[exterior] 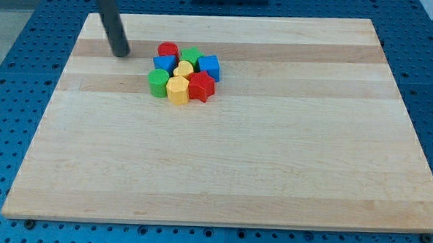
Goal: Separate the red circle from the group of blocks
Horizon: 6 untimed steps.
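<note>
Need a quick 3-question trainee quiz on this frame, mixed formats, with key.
1. True or false: my tip touches the red circle.
2. Which block lies nearest the view's bottom? A) yellow hexagon B) blue block C) green star
3. Fill in: my tip stands to the view's ____ of the cluster on the wooden board.

Key: 1 false, there is a gap; 2 A; 3 left.

A lab bench – a wooden board [222,158] on a blue perforated table [14,69].
</note>
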Each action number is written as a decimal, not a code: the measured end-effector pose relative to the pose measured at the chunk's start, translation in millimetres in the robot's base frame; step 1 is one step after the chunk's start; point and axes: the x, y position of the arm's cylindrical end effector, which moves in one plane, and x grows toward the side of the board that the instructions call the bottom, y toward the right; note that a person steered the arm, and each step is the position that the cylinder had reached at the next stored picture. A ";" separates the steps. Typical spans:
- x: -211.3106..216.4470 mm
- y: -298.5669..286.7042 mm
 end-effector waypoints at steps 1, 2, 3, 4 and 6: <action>2.4 34.6; 21.5 30.3; 21.4 41.5; 13.3 90.4; -6.4 144.4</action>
